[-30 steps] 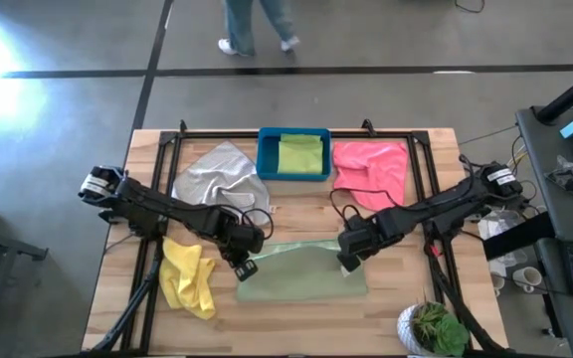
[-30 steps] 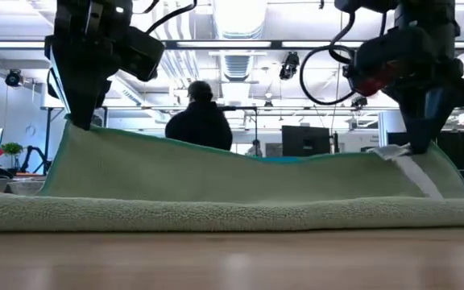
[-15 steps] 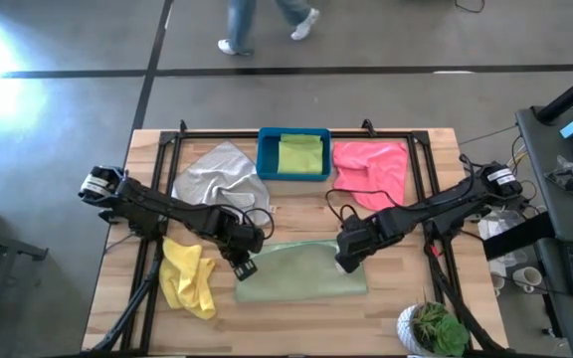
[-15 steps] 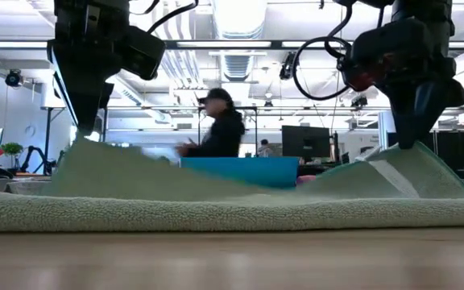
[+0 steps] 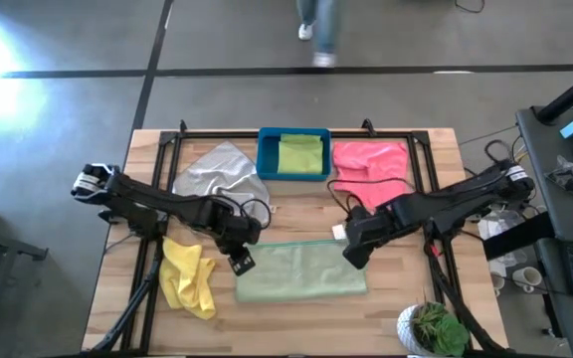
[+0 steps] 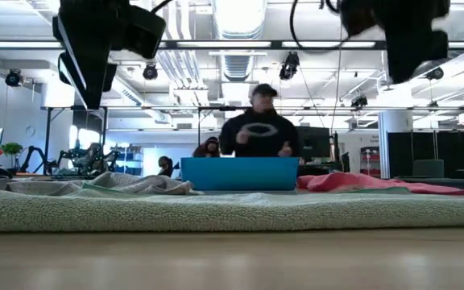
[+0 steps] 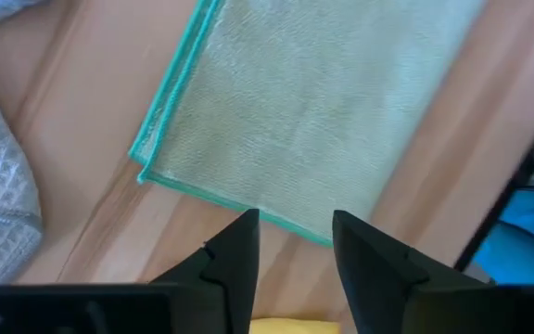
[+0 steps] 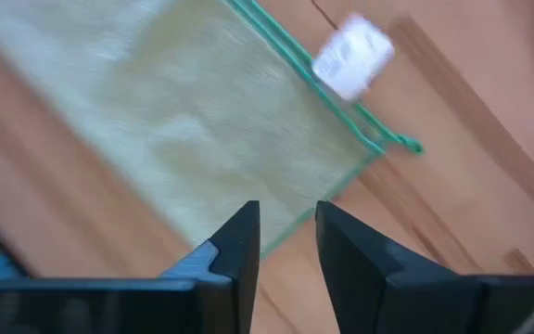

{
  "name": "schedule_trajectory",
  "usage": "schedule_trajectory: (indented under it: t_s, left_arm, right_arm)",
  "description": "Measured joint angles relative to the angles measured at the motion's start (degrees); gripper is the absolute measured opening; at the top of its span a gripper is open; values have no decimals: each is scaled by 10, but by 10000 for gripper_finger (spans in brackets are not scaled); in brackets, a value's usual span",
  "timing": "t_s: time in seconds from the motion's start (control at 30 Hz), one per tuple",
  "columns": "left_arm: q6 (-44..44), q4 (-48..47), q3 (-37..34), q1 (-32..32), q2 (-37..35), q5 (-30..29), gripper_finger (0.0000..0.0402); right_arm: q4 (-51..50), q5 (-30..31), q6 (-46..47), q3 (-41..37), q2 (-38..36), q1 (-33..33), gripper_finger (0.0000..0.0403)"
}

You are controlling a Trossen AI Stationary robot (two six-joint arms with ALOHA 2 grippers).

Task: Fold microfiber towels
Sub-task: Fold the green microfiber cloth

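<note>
Sage towel: the pale sage green towel (image 5: 301, 271) lies flat on the table's front middle, folded once into a rectangle, its teal-edged layers stacked at the rim.
Left gripper: the left gripper (image 5: 244, 263) hangs just above the towel's left end, fingers (image 7: 235, 269) parted a little, holding nothing.
Right gripper: the right gripper (image 5: 351, 253) hangs above the towel's right end, beside the white label (image 8: 352, 56), fingers slightly apart and empty.
Step in hand: judged to be the second fold (the first looks done).
How to do it well: pinch both layers together at one short end, lift only enough to clear, carry straight across so edges meet, then let go together.
Risk: catching a single layer would undo the fold.
Other towels: grey (image 5: 219, 174), pink (image 5: 371, 164) and yellow (image 5: 188, 275) lie unfolded; lime (image 5: 300, 154) sits in the blue bin (image 5: 263, 159).
</note>
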Motion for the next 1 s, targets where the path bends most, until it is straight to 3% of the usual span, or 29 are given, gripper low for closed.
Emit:
schedule_trajectory:
  t_s: [0.13,0.4,0.57,1.0]
  left_arm:
    - [0,35,-7,-6,-9,-1,123]
    - [9,196,-61,-29,17,-1,123]
    - [11,205,-72,-34,45,-1,123]
    - [30,206,-77,-35,63,-1,123]
  right_arm:
    - [11,17,-15,19,-26,12,90]
    - [38,64,-15,-1,-28,59,75]
    - [80,64,-13,-38,-7,74,72]
    - [197,-40,46,-135,65,74,67]
